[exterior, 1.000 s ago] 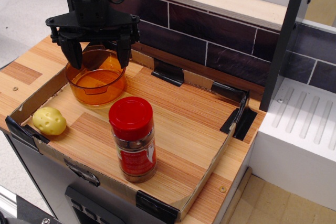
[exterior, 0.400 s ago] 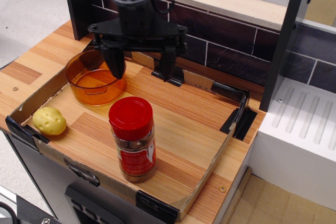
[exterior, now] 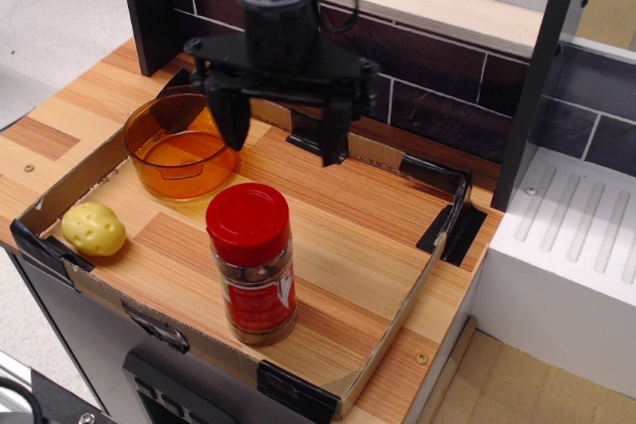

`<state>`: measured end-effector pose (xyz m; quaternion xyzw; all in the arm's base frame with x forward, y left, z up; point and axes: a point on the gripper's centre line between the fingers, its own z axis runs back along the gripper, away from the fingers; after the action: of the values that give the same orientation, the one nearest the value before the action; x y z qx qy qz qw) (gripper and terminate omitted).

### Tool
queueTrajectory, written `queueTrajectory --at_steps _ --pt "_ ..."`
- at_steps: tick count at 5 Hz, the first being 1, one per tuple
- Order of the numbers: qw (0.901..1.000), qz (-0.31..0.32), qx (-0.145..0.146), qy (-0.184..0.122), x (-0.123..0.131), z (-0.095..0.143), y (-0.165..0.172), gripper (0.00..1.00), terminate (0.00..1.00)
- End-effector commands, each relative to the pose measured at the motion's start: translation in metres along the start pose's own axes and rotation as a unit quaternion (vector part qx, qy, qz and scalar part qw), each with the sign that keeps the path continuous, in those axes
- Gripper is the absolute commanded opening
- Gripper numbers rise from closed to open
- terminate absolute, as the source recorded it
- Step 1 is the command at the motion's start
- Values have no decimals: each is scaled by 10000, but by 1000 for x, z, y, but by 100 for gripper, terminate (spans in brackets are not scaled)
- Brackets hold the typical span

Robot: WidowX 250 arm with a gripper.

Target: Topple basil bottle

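The basil bottle [exterior: 252,263] stands upright near the front edge of the wooden tray [exterior: 358,235]. It is a clear jar with a wide red cap, a red label and brownish contents. My black gripper [exterior: 285,146] hangs open and empty above the tray, behind the bottle and a little to its right. Its two fingers point down, the left finger [exterior: 236,124] beside the orange bowl. It does not touch the bottle.
A transparent orange bowl [exterior: 181,146] sits at the tray's back left. A small yellow potato-like lump [exterior: 93,228] lies at the front left corner. A low cardboard rim with black clips edges the tray. A dark tiled wall stands behind, a white unit [exterior: 576,265] to the right.
My gripper has moved right, from above the orange bowl to above the tray's middle back. It stays open. The bottle has not moved.
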<state>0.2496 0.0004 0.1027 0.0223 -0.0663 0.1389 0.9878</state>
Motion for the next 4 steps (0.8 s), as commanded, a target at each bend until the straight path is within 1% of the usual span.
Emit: queueTrajectory --at_steps 1,4 --pt "9987 -455 -101 -222 -18 10 2 100 0" --pt "9982 -534 -19 -257 -34 4 11 100 0"
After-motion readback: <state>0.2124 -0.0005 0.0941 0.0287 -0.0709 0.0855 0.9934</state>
